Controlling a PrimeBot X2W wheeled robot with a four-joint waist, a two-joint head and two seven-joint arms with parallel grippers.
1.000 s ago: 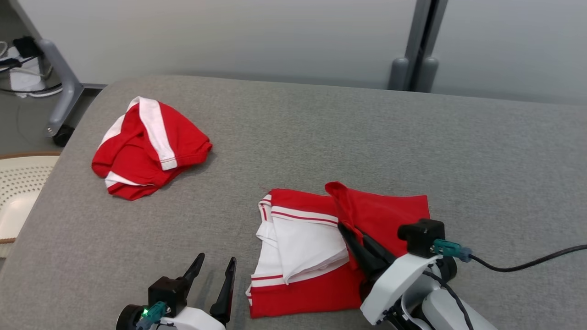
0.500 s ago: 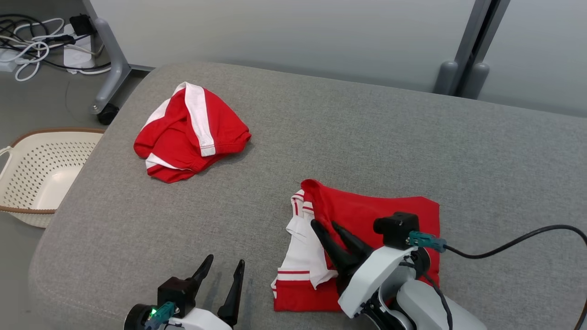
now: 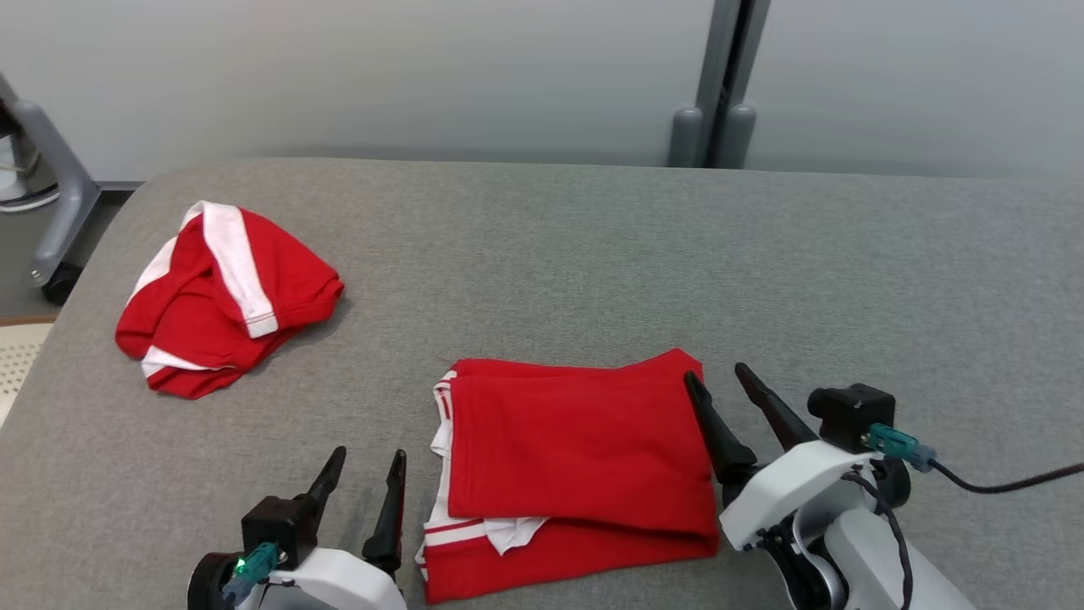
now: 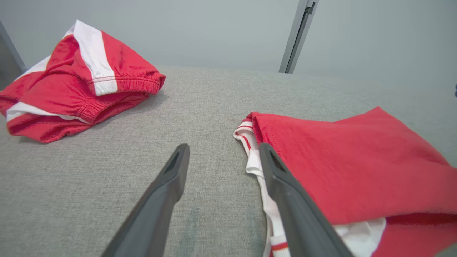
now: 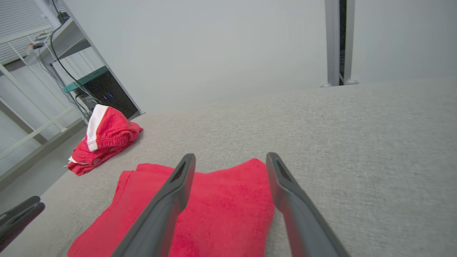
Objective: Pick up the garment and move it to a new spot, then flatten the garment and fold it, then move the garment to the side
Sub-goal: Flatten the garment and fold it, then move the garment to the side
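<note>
The garment [image 3: 576,449], red with white striped trim, lies folded on the grey padded table [image 3: 593,254] near its front edge. Its red top layer covers most of the white part. My right gripper [image 3: 716,373] stands open at the garment's right edge with nothing between its fingers. In the right wrist view the gripper [image 5: 230,155] hovers just over the garment [image 5: 214,200]. My left gripper [image 3: 368,456] is open and empty above the bare table just left of the garment. In the left wrist view its [image 4: 224,146] right finger sits close beside the garment's [image 4: 350,167] trim.
A second red and white garment [image 3: 224,296] lies crumpled at the table's far left. A cream perforated basket [image 3: 17,364] sits off the left edge, beside a grey wheeled leg [image 3: 51,229]. A grey post [image 3: 720,85] stands behind the table.
My right gripper has opened and let go of the red flap, which now lies flat over the white part. It has drawn back to the garment's right edge. The head camera has shifted.
</note>
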